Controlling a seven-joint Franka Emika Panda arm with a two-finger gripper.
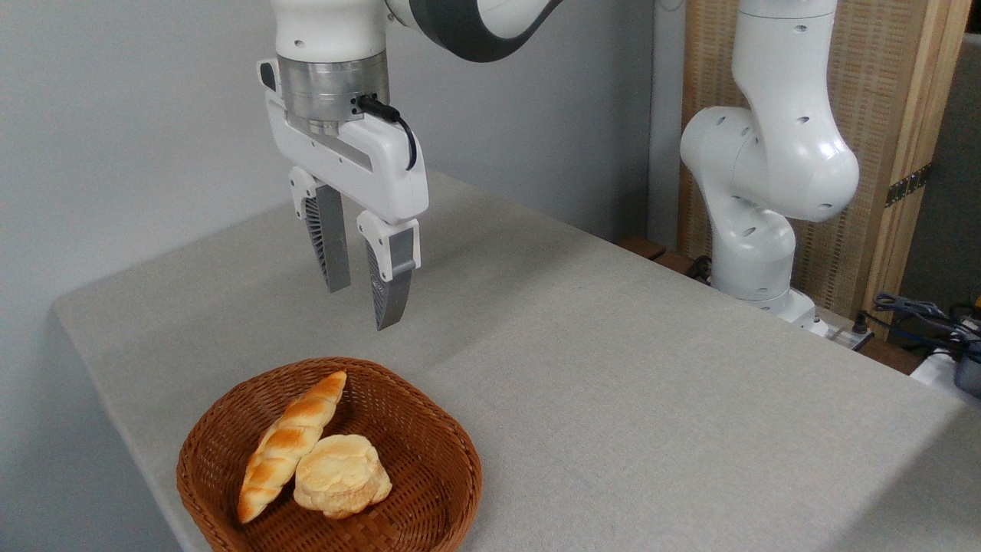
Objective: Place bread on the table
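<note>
Pincer: I am holding my gripper (362,297) in the air above the table, its two grey ribbed fingers (328,239) standing apart with a clear gap between them.
Grasp: I am carrying nothing; the fingers are touching neither the bread nor the basket, and bare cloth is showing through the gap.
Pincer direction: I am pointing the fingertips downward, with the right-hand finger hanging a little lower in the picture than the left one.
Arm: I am reaching in from the top of the picture, my white wrist and silver flange sitting straight above the pincer, a black cable looping off its side; my base (755,253) is standing at the far right edge of the table.
Bread: the small pale-golden bun (341,475) is lying inside the basket, lower in the picture than my pincer and well apart from it.
Neighbour: the twisted orange-brown loaf (287,445) is lying just left of the bun, touching it.
Basket: the brown wicker basket (437,429) is sitting on the near left part of the table.
Table: the grey-beige cloth of the table (628,368) is stretching away to the right of the basket.
</note>
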